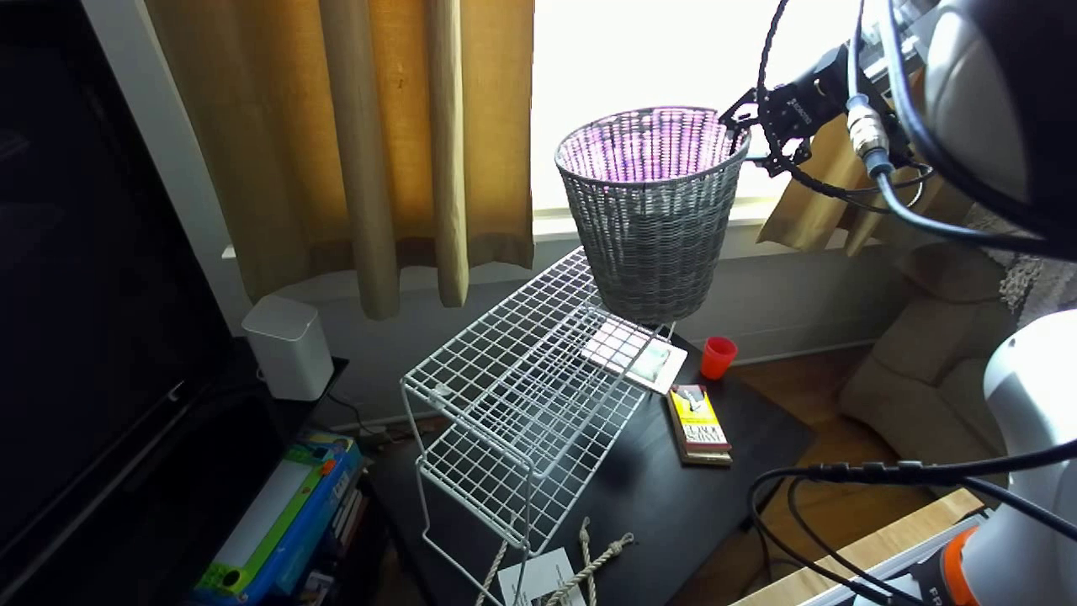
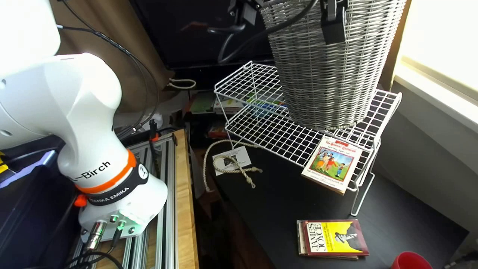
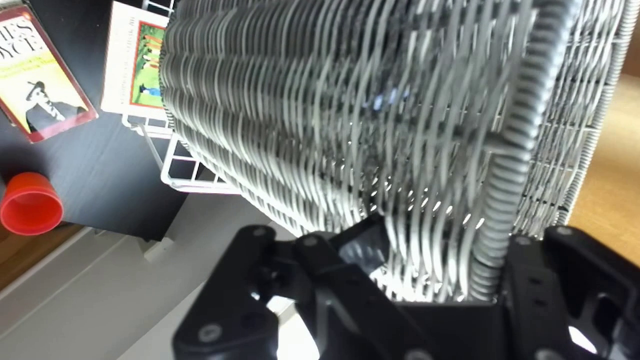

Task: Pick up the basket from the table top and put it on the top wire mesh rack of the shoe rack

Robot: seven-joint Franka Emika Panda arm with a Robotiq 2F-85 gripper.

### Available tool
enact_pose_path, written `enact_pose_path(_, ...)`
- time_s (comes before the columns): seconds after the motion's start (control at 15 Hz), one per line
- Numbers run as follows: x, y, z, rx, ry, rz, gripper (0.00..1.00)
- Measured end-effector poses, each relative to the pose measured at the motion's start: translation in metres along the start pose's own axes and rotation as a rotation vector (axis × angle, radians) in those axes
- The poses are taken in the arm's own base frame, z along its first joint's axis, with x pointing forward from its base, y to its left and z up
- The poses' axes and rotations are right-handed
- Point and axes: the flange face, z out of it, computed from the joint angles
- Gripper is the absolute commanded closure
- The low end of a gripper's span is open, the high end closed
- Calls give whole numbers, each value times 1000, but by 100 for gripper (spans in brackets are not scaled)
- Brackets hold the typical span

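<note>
Because its mouth is spreading far wider than any jaw could span, the grey basket is being held by one side of its rim, and from where I'm standing that is making good sense. The gripper is standing side-on to it, its jaws parted only, it seems, as much as the woven rim and wall are requiring; one of its fingers is pressing the outer weave while its partner is apparently sitting inside. That hold is leaving the narrow base free for setting down.

The basket is looking roughly upright, at the end of the top wire mesh rack nearest the window, over it or just beside its long edge, and well above the table top; whether its base is touching the wire I'm not managing to tell. Placing is looking close, I'd judge, though a one-sided grip could be letting the base swing.

As for writing, a paperback on the table top is announcing JAMES JOYCE, and another book, resting, it seems, on the lower level of the shoe rack, is wearing a red title of which I'm only trusting "Children". The robot's base is carrying FRANKA EMIKA, with a name ending in "Birch" above.
</note>
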Motion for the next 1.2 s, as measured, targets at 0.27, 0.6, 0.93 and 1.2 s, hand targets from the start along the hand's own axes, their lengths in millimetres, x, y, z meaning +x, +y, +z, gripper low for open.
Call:
enact_pose_path(0.27,15,5,5,-30,17,12,97)
enact_pose_path(0.6,31,11,15,-92,52,15,97)
enact_pose_path(0.93,41,13,28,-147,90,9,60)
enact_pose_path(1.2,46,10,31,-183,126,-7,29)
